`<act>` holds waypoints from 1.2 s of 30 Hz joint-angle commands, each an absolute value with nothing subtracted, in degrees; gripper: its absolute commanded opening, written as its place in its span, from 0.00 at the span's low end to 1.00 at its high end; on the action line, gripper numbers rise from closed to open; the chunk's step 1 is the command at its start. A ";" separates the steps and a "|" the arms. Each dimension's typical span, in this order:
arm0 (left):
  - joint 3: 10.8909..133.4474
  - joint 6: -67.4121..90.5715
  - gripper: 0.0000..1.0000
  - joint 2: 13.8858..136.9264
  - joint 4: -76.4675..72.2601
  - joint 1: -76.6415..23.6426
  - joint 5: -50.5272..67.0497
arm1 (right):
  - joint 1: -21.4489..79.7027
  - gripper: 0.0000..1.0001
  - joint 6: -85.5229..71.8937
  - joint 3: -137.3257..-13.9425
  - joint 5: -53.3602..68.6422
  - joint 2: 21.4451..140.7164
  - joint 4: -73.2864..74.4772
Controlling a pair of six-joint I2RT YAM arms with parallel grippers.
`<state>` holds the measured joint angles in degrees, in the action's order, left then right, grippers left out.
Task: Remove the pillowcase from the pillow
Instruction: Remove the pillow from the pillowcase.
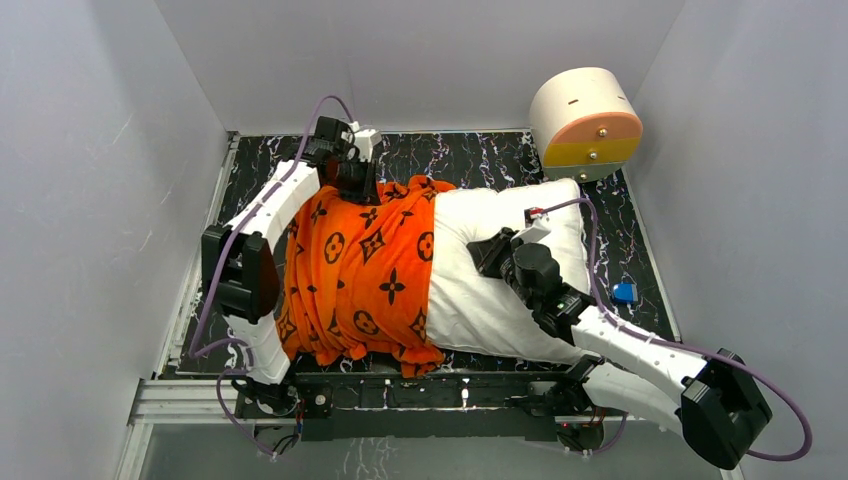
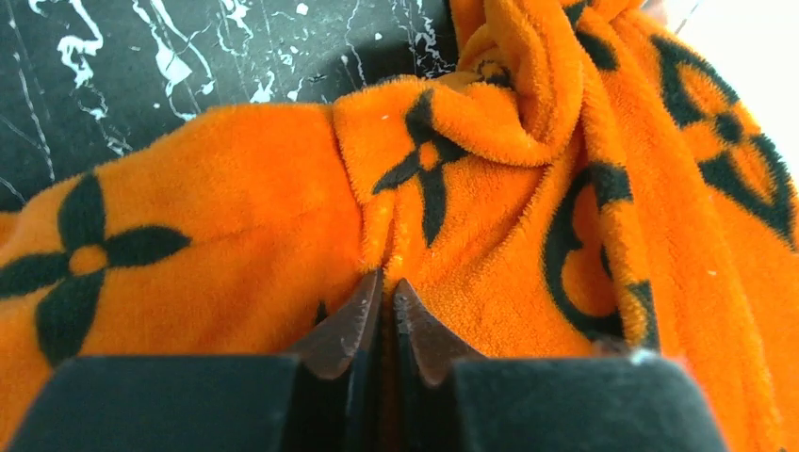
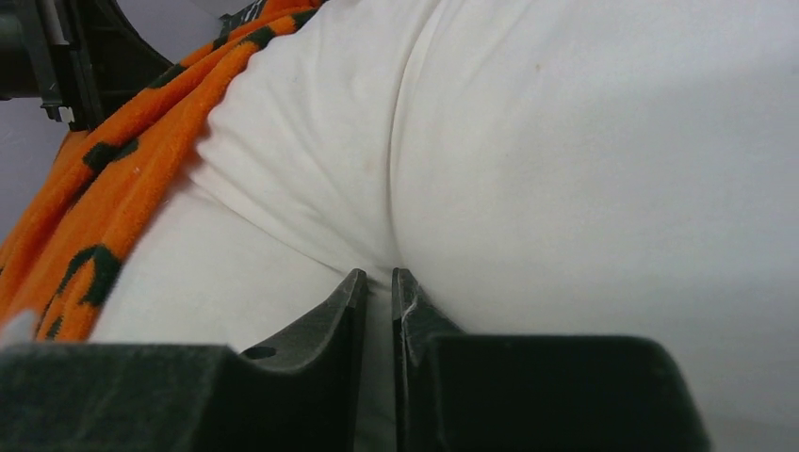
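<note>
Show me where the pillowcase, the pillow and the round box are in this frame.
pillowcase (image 1: 365,270), top view, middle of the orange printed cover.
pillow (image 1: 460,310), top view, bare white part beside the cover's edge.
round box (image 1: 575,100), top view, its cream curved side.

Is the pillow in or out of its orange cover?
Half out: the pillowcase covers one end; the pillow's other end lies bare.

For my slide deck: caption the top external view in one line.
Left end effector pinches the orange pillowcase at its far edge; right end effector grips the half-bared white pillow.
</note>
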<state>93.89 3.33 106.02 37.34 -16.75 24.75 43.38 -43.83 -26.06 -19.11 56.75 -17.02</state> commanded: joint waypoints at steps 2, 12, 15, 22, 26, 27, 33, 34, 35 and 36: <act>92.26 1.55 0.00 98.62 39.28 -16.24 18.70 | 44.07 0.21 -44.32 -20.81 -18.33 58.26 3.56; 83.34 7.53 0.00 86.22 32.19 8.46 11.04 | 44.00 0.11 -48.82 -19.51 -21.92 55.03 7.96; 81.91 7.97 0.00 84.88 32.32 9.72 9.48 | 43.96 0.11 -48.66 -19.49 -21.68 55.41 7.10; 82.14 9.91 0.08 84.52 28.77 9.76 24.50 | 44.06 0.12 -47.66 -21.27 -20.71 57.93 6.81; 82.99 9.76 0.07 85.64 28.22 9.27 34.01 | 43.99 0.18 -44.40 -23.94 -15.75 56.42 6.58; 83.07 9.38 0.12 85.84 28.48 8.74 34.51 | 43.97 0.20 -43.17 -26.10 -13.47 54.89 7.66; 80.64 8.64 0.65 82.25 28.65 5.55 27.36 | 43.98 0.45 -33.27 -40.07 -8.48 48.53 6.39; 79.94 9.25 0.68 81.13 28.20 5.39 26.11 | 43.96 0.52 -31.32 -42.97 -9.09 49.79 8.14; 79.12 9.81 0.70 79.94 27.62 5.39 25.64 | 44.00 0.57 -29.31 -45.69 -9.92 51.64 10.29; 78.20 10.25 0.74 78.79 26.92 5.39 25.45 | 43.95 0.60 -27.74 -48.87 -11.02 53.60 12.77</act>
<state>80.14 9.21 85.97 28.67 5.87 27.81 43.79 -38.24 -38.61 -11.33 49.21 1.76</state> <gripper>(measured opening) 0.688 0.542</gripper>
